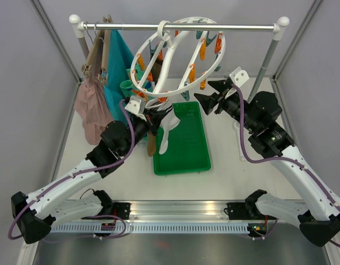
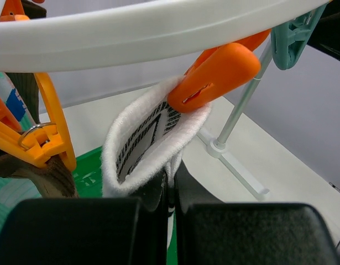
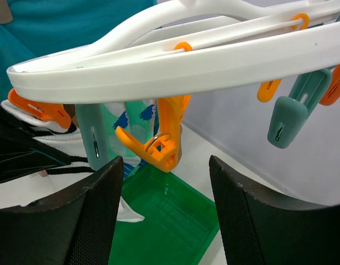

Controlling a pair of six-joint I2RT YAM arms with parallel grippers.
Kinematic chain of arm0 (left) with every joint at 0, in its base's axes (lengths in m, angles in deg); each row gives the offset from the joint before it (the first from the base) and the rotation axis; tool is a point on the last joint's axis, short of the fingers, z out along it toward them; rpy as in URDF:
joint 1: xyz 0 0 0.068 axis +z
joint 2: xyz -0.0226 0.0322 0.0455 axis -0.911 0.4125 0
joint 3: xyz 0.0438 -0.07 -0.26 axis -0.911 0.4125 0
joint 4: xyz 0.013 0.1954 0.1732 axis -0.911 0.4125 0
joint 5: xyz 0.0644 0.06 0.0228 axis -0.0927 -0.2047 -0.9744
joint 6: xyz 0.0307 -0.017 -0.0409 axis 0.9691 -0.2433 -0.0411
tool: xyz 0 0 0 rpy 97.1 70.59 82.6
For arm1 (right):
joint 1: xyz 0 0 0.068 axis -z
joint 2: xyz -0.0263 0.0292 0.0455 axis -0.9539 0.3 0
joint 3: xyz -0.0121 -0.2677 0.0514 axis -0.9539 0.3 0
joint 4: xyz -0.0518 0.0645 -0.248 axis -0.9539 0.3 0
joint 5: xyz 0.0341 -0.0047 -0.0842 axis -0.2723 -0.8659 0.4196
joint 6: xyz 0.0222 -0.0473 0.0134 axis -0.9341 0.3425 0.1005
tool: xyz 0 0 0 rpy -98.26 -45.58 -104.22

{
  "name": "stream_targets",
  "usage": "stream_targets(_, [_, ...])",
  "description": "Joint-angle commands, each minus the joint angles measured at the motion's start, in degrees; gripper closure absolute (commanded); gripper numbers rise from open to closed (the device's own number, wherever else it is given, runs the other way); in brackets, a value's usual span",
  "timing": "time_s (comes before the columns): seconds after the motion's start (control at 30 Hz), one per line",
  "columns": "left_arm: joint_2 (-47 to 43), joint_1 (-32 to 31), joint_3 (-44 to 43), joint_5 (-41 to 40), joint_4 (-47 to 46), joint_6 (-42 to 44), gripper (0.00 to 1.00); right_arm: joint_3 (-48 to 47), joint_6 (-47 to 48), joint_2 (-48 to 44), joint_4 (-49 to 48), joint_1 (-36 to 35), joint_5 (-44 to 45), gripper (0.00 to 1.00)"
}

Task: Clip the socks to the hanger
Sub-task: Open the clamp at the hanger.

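The hanger (image 1: 178, 61), a round white ring with orange and teal pegs, hangs tilted from the rail. My left gripper (image 1: 153, 118) is under its near-left rim, shut on a white sock (image 1: 168, 130) that droops over the green tray (image 1: 194, 157). In the left wrist view the gripper (image 2: 172, 190) pinches the sock's cuff (image 2: 139, 146), and an orange peg (image 2: 219, 74) under the ring (image 2: 158, 30) bites the cuff's top edge. A brown sock (image 1: 151, 144) hangs alongside. My right gripper (image 1: 210, 95) stands open beside the ring's right rim. It (image 3: 165, 168) is empty, just below an orange peg (image 3: 168, 118).
A teal garment (image 1: 120, 58), a pink-beige garment (image 1: 92, 107) and tan hangers (image 1: 98, 49) hang at the rail's left end. The rail's right post (image 1: 267, 58) stands behind my right arm. A mint patterned sock (image 3: 137, 113) and teal pegs (image 3: 286, 118) hang under the ring.
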Motion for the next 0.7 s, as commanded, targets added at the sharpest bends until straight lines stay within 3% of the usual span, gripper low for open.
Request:
stream_targets(0.0, [-1.3,0.6,-2.8,0.8,0.3,-1.1,0.98,-2.7,0.4,0.9,-4.8,1.4,-4.4,0.31])
stream_targets(0.67, [-1.0,1.4,-4.9,1.9,2.2,0.5,0.98,-2.2,-2.2,2.0,-13.7,5.2,-15.6,0.32])
